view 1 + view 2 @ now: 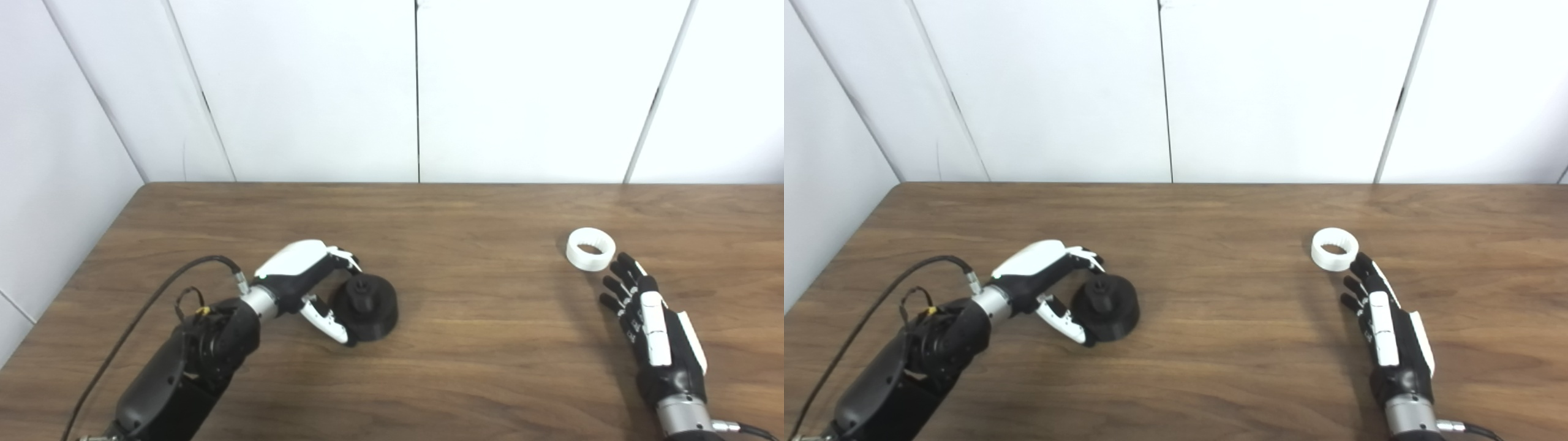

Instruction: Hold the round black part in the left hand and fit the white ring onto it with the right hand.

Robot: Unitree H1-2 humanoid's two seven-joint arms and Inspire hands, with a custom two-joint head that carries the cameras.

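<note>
Where white wall panels [306, 92] meet, wooden table [478, 343], white ring [590, 248].

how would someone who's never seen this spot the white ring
Look at the right side of the wooden table. Just beyond the fingertips of the right hand sits the white ring, lying flat, hollow and pale, unlike the dark domed black part far left.

The left hand [306, 288] is cupping the round black part [367, 306] on the wooden worktop [478, 343], fingers curled beside it; the right hand [649, 324] is lying open, fingertips just short of the white ring [590, 248]
</note>
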